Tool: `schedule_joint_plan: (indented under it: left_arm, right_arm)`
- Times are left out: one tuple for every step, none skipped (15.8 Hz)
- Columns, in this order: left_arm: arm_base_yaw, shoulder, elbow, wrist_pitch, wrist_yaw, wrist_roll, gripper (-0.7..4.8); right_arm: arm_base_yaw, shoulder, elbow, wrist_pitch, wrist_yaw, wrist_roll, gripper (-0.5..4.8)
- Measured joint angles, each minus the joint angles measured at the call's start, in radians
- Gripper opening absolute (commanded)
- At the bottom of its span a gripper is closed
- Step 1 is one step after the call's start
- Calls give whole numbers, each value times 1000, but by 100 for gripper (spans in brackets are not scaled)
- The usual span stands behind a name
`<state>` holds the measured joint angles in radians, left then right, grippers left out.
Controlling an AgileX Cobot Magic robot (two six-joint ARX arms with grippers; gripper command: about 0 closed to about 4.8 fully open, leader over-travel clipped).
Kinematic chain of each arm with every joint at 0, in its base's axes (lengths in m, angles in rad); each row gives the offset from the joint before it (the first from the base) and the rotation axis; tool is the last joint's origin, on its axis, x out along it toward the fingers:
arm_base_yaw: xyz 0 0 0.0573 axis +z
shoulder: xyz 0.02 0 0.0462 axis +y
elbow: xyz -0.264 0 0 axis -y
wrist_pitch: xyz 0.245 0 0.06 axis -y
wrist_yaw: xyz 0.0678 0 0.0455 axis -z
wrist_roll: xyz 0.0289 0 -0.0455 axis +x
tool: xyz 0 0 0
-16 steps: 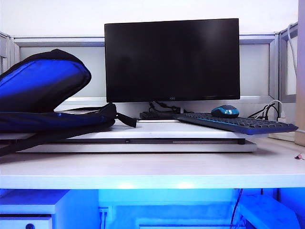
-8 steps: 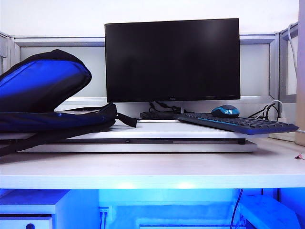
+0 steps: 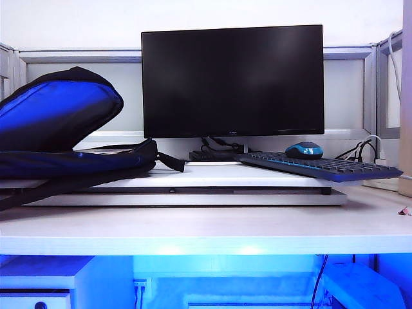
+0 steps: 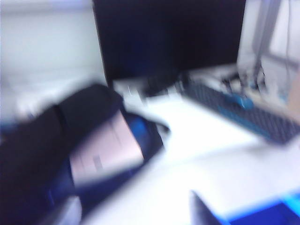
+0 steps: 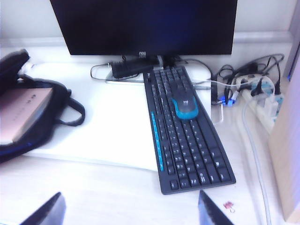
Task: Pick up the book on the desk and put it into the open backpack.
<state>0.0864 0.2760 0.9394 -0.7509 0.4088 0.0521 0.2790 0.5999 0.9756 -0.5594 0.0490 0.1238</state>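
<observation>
Book (image 5: 21, 112) lies inside open backpack (image 3: 55, 122) on tabletop (image 3: 206, 232) | right tool (image 5: 129, 211) above tabletop near keyboard (image 5: 187, 136), fingers spread, grasping nothing | left tool (image 4: 201, 211) blurred, near backpack, state unclear

Bare desk (image 5: 117, 187) ahead; keyboard (image 5: 187, 136) blocks right.

A dark monitor (image 3: 232, 80) stands at the back of the white platform board (image 3: 193, 187). A black keyboard (image 5: 185, 129) lies angled over the board's right end with a blue mouse (image 5: 186, 107) resting on its keys. Tangled cables and a power strip (image 5: 262, 101) sit near the desk's right edge.
</observation>
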Motion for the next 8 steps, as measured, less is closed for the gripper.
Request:
schedule_joint_plan:
  left_arm:
    - [2,-54,-40,-27,0,0,335]
    - [1,-129,-82,-42,0,-3,335]
    - [1,-182,-110,-37,-2,-18,335]
    - [1,-256,-151,-40,-2,-39,335]
    - [1,-273,-165,-36,-2,-49,335]
    - [1,-269,-184,-49,-8,-69,335]
    - [2,-270,-197,-90,-16,-75,335]
    - [2,-271,-211,-95,-22,-76,335]
  right_arm:
    - [0,-29,-35,17,1,1,363]
    - [0,-65,-78,29,2,3,363]
    - [0,-95,-110,39,2,8,360]
    - [0,-135,-156,52,3,18,355]
    - [0,-151,-177,61,3,23,353]
    - [0,-202,-235,75,8,31,353]
    - [0,-247,-293,89,20,45,353]
    - [0,-277,-330,93,23,54,351]
